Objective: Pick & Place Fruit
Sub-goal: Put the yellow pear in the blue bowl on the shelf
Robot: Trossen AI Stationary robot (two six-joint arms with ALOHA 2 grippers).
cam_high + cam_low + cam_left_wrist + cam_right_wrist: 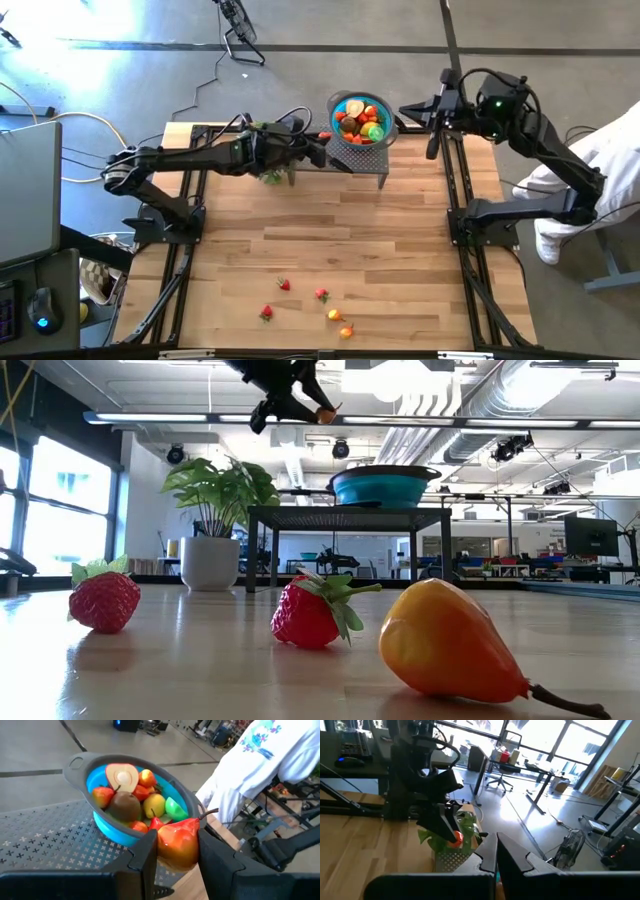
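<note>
While the left gripper hangs beside the bowl on the rack at the worktop's far edge, its fingers clamp a pear, likely for dropping in. Right gripper waits clenched, empty, near the far right corner. Five fruits lie along the near edge.

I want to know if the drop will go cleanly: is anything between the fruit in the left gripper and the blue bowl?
Nothing visible. The left gripper holds a red-orange pear just beside the bowl rim, with only open air between. The bowl is already piled with fruit, so it may roll off. The right gripper waits on the bowl's other side.
</note>
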